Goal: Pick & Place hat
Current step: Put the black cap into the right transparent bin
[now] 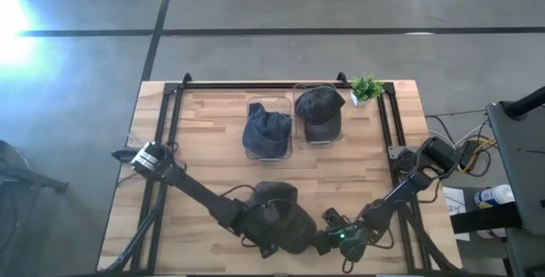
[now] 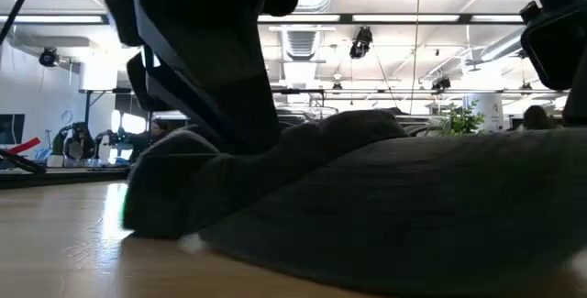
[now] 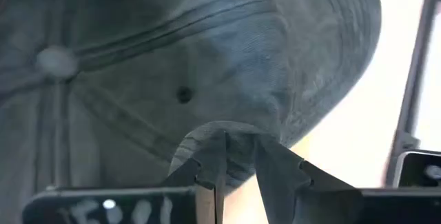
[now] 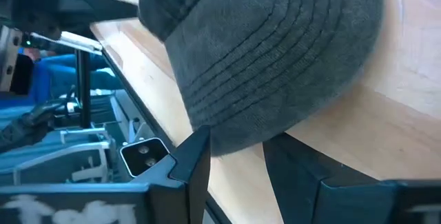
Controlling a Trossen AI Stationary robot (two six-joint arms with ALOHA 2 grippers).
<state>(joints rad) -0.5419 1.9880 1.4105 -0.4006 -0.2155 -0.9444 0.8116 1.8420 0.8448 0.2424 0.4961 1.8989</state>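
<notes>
A hat (image 1: 285, 217) lies low in the frame's centre on the surface (image 1: 213, 158). Two bins (image 1: 269, 129) sit side by side upper centre, a plant (image 1: 367, 88) to their right.

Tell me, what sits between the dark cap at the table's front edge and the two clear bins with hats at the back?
Nothing but bare wooden table. The high view shows open boards between the dark cap and the clear bins.
</notes>
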